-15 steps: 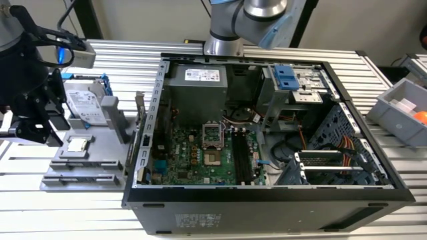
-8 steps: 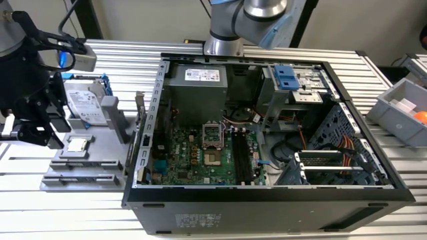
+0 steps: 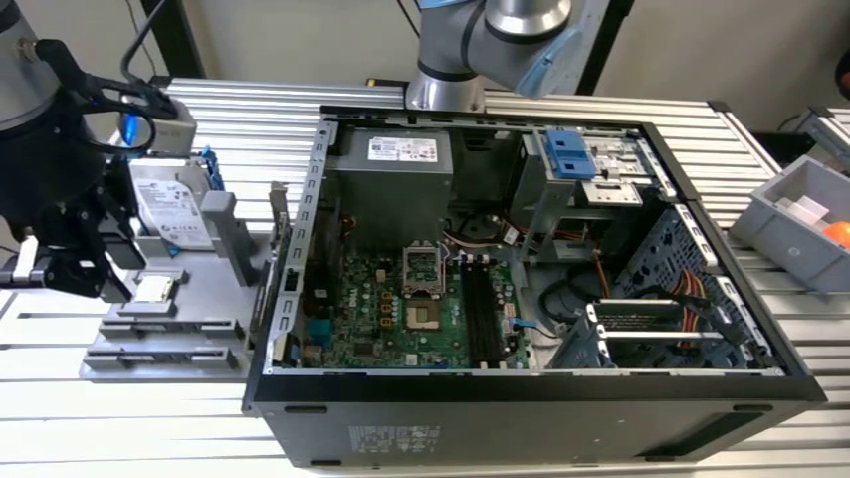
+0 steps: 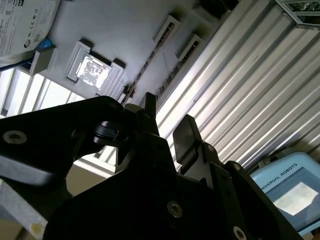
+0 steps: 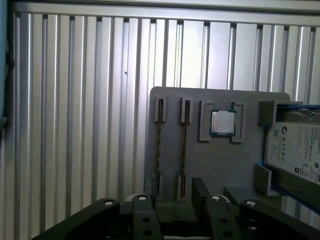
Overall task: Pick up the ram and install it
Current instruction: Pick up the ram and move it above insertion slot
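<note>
Grey tray [image 5: 220, 165] w/ ram [image 5: 184, 145] seated, not yet picked: end effector [image 5: 172, 184] spread, empty, hovering close above; mobo slots [image 3: 481, 319] look unfilled, so install remains.

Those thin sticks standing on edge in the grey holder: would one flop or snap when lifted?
Probably stiff: the ram runs dead straight between its end slots. Likely light, being so thin. Apt to tip if set down loose, since the grey holder props it on edge.
</note>
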Tool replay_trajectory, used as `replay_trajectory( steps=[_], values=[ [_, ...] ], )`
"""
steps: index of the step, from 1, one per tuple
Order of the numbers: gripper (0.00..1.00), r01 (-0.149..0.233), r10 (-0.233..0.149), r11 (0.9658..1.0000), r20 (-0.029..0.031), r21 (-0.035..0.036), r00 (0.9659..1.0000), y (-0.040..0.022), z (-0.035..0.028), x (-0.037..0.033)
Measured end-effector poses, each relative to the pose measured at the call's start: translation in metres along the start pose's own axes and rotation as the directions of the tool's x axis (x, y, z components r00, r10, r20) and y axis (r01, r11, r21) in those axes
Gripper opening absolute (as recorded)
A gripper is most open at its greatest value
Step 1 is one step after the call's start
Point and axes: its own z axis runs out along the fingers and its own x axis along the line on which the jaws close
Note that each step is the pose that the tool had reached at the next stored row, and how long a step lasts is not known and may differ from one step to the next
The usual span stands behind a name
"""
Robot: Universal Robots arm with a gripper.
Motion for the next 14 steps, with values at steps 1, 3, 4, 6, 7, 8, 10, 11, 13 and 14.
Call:
replay_trajectory(
  steps=[1,3,4,6,7,8,10,11,13,14],
  values=[
    [1.0,0.0,0.0,1.0,-0.0001,-0.0001,1.0,0.0,0.0006,0.0],
    [1.0,0.0,0.0,1.0,0.0,-0.0001,1.0,0.0,0.0019,0.0],
    [1.0,0.0,0.0,1.0,0.0,-0.0001,1.0,0.0,0.0026,0.0],
    [1.0,0.0,0.0,1.0,0.0,0.0,1.0,0.0,0.0038,0.0],
    [1.0,0.0,0.0,1.0,0.0,0.0,1.0,0.0,0.0045,0.0],
    [1.0,0.0,0.0,1.0,0.0,-0.0001,1.0,0.0,0.0051,0.0],
    [1.0,0.0,0.0,1.0,0.0,0.0,1.0,-0.0001,0.0065,0.0],
    [1.0,0.0,0.0,1.0,0.0,0.0,1.0,-0.0001,0.0072,0.0],
    [1.0,0.0,0.0,1.0,0.0,0.0,1.0,-0.0001,0.0086,0.0],
    [1.0,0.0,0.0,1.0,0.0,0.0,1.0,-0.0001,0.0093,0.0]
  ],
)
